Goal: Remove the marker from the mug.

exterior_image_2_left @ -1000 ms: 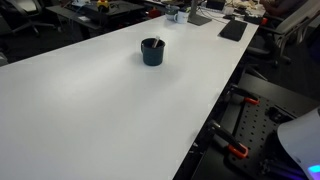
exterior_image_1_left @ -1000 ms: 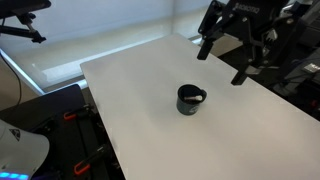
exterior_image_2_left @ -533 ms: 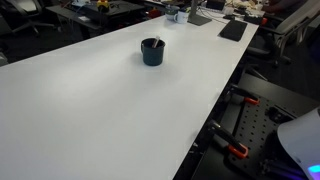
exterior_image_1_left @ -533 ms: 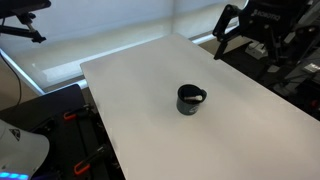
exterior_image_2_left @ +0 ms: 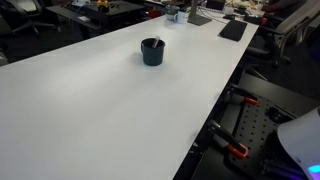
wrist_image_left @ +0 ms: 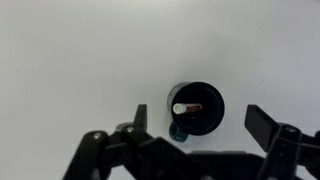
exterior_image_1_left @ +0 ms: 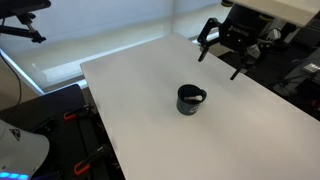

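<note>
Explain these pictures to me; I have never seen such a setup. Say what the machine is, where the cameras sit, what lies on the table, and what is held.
The machine is a robot arm ending in a two-fingered gripper, hanging above a white table. Two pictures come from cameras standing apart from the robot. The third comes from a camera on its wrist, looking straight down. On the table stands a black mug with a reddish marker inside. The gripper is open and holds nothing.
</note>
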